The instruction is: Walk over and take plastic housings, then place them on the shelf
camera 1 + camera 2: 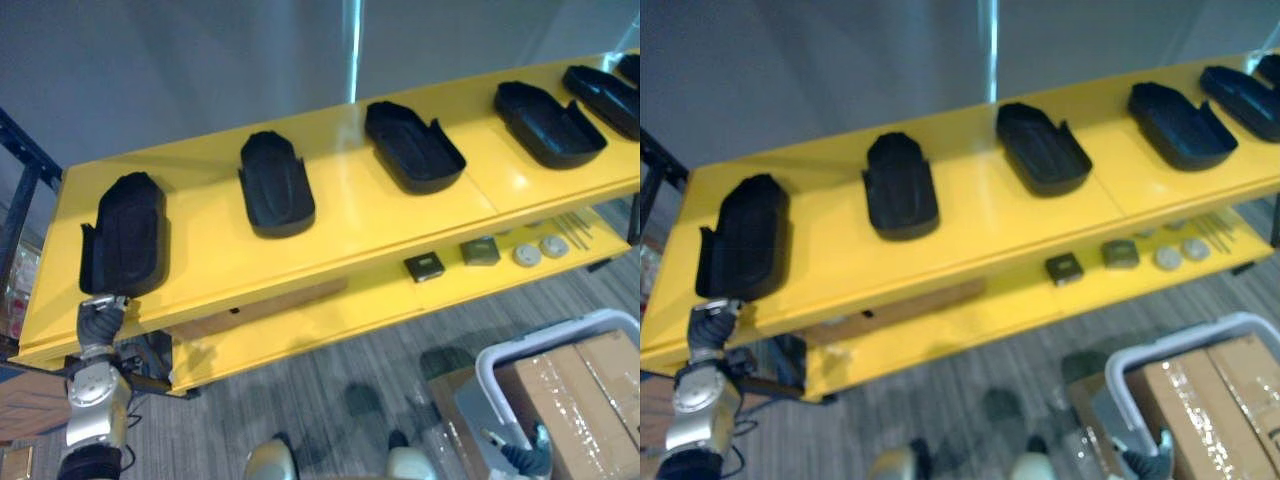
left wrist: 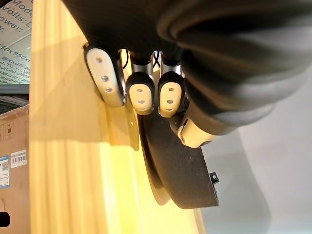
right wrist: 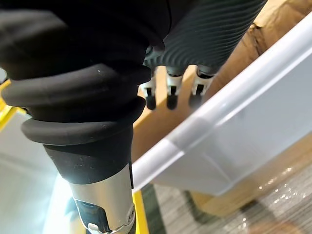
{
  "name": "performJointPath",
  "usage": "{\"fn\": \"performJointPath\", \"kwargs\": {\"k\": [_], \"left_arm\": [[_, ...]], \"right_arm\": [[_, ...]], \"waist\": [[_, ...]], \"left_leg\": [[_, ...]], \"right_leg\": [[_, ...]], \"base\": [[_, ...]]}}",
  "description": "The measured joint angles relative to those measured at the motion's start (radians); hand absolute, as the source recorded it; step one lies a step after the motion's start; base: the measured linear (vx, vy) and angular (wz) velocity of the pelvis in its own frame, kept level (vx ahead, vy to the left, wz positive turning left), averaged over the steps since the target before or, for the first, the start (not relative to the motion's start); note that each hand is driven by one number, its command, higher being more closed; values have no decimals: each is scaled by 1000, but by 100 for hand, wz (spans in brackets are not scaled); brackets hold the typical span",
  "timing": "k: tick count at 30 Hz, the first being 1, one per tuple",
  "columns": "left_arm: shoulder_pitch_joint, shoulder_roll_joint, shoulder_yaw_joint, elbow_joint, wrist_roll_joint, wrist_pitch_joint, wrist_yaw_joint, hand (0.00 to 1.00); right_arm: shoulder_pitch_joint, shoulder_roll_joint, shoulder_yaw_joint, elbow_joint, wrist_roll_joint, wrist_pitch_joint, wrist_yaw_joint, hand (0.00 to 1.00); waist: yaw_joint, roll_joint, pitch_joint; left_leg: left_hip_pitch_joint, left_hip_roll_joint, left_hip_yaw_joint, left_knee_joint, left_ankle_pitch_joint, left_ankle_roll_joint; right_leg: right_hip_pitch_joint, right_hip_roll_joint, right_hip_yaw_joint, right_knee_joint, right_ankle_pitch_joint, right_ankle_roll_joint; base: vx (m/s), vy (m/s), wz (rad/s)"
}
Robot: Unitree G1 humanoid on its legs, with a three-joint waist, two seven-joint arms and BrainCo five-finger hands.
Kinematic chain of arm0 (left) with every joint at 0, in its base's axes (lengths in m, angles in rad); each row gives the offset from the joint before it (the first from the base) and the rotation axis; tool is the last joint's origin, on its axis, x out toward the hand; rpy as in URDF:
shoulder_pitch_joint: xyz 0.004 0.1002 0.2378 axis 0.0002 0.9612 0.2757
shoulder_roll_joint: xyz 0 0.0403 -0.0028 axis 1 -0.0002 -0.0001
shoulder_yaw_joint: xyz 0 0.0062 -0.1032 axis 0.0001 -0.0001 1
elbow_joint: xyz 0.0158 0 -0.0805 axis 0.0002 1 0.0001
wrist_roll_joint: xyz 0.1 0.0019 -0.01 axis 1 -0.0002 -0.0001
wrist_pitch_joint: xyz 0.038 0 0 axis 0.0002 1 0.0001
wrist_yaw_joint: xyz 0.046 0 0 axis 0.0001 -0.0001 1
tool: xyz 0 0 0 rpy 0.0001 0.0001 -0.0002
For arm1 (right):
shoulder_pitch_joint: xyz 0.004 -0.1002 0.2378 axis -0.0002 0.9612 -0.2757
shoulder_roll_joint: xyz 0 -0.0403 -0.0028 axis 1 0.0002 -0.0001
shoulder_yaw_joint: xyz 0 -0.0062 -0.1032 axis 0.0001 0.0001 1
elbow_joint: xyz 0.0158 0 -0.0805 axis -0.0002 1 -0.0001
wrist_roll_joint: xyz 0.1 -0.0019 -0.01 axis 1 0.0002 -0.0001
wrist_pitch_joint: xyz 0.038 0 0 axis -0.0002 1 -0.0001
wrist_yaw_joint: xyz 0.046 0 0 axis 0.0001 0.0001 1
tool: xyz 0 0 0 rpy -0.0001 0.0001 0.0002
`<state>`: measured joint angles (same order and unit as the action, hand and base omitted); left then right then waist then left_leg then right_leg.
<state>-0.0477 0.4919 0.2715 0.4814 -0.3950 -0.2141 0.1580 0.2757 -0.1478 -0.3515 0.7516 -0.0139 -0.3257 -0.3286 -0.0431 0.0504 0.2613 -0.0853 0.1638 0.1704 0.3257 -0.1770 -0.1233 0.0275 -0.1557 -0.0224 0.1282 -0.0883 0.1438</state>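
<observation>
Left eye view, lower left: your left hand [image 1: 100,320] is pinching the leftmost housing [image 1: 125,235] near the yellow shelf [image 1: 350,215] front; withdrawing without unclamping is risking dragging it off. Your right hand [image 3: 170,87] is hanging relaxed.

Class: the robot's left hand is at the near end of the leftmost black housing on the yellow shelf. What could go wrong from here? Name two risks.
1. The leftmost housing lies with its near end at the front edge of the yellow shelf, pinched by the left hand. Withdrawing before fully letting go could drag it off.
2. The right hand hangs open just beside the rim of the grey bin. A step could snag it there.
</observation>
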Motion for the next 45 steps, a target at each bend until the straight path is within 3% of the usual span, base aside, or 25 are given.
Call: {"fn": "performJointPath", "kwargs": {"k": [13, 19, 28, 33, 41, 45], "left_arm": [[-31, 6, 0, 14, -32, 11, 17, 100], [-92, 66, 0, 21, -39, 17, 18, 100], [-218, 103, -10, -47, -81, -19, -15, 100], [-206, 102, -15, -118, -109, -18, -59, 100], [-155, 97, -13, -185, -110, -19, -59, 100], [-97, 79, 1, -290, -110, -70, -27, 100]], "right_arm": [[-5, -3, 2, -1, 0, 8, 0, 0], [-6, -3, 7, -2, 0, 8, 0, 0], [-5, -3, 9, -25, 0, 9, -1, 0], [-5, -4, 9, -38, 0, 9, -1, 0], [-6, -4, 7, -39, -1, 9, 0, 0], [-5, -3, 5, -38, -2, 9, -1, 0]], "waist": [[2, 17, 16], [4, 16, 22], [-26, 8, 42], [-23, 8, 43], [-22, 18, 78], [-19, 20, 79]], "left_leg": [[-22, 6, 3, 26, -3, 4], [-28, 16, 7, 32, -4, 2], [-39, 19, 17, 35, -10, -2], [-39, 19, 15, 36, -18, -3], [-38, 23, 4, 70, -45, 1], [-38, 23, 0, 67, -45, 1]], "right_leg": [[-18, 1, 6, 1, 10, 10], [-24, 5, 15, 2, 17, 8], [-28, 21, 30, -9, 31, 5], [-25, 23, 33, -8, 28, 0], [-9, 29, 48, 1, 14, -20], [-9, 30, 46, 1, 8, -18]], "base": [[-10, 2, 0], [-10, 10, -2], [14, 6, -4], [35, 7, 1], [3, 23, 2], [0, 0, 0]]}}
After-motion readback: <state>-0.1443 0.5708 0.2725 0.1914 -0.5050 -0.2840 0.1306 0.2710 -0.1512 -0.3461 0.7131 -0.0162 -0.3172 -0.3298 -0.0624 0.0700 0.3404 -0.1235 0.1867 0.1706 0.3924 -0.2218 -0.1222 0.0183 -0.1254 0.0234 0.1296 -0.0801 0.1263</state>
